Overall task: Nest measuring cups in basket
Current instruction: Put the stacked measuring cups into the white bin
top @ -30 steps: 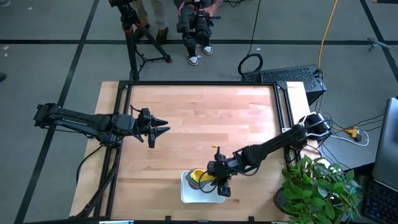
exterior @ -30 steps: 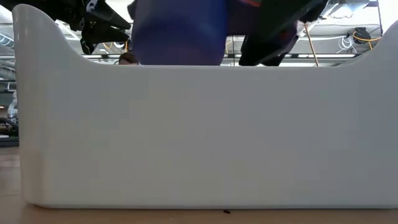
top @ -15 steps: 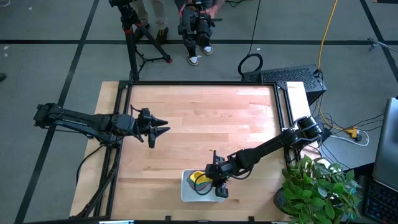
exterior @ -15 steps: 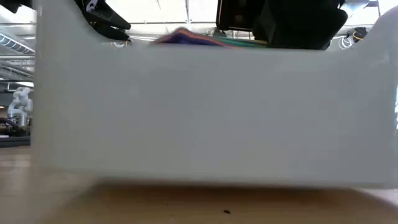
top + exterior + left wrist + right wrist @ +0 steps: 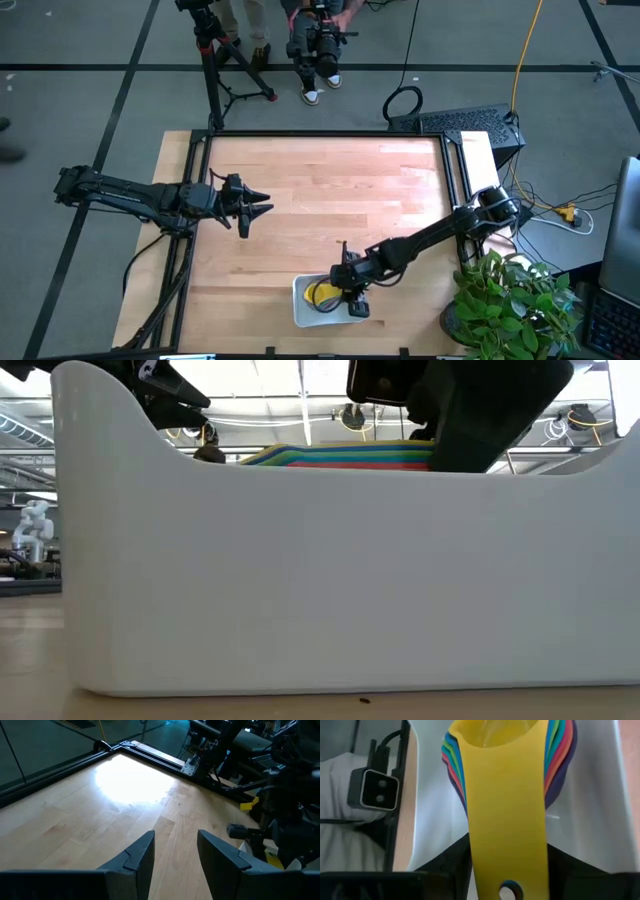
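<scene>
The measuring cups (image 5: 320, 293) sit nested in one stack, yellow innermost, with red, green, blue and dark rims around it (image 5: 555, 755). The stack is inside the white basket (image 5: 300, 312) near the table's near edge. In the low view only the coloured rims (image 5: 340, 457) show above the basket's wall (image 5: 300, 580). My right gripper (image 5: 354, 303) reaches into the basket and is part open around the stack's handles. My left gripper (image 5: 262, 208) hovers open over the table's left part, far from the basket. My right gripper (image 5: 508, 842) stands part open around the stacked handles, one finger (image 5: 455, 855) beside each long edge of the yellow top handle (image 5: 505, 810). The fingers lie along the handle and point toward the bowls. The bowls sit low inside the basket; their underside is hidden.
Bare wooden table (image 5: 330, 190) stretches from the basket to the far edge. A small camera (image 5: 375, 787) stands just off the basket's side at the near edge. A potted plant (image 5: 510, 295) is off the right near corner. A tripod and a person's feet (image 5: 315, 70) are beyond the far edge.
My right gripper has moved down into the basket with the nested stack. A second ago the dark blue bowl hung well above the wall; now only the rims show over it. The basket jolted and ended up shifted slightly sideways.
</scene>
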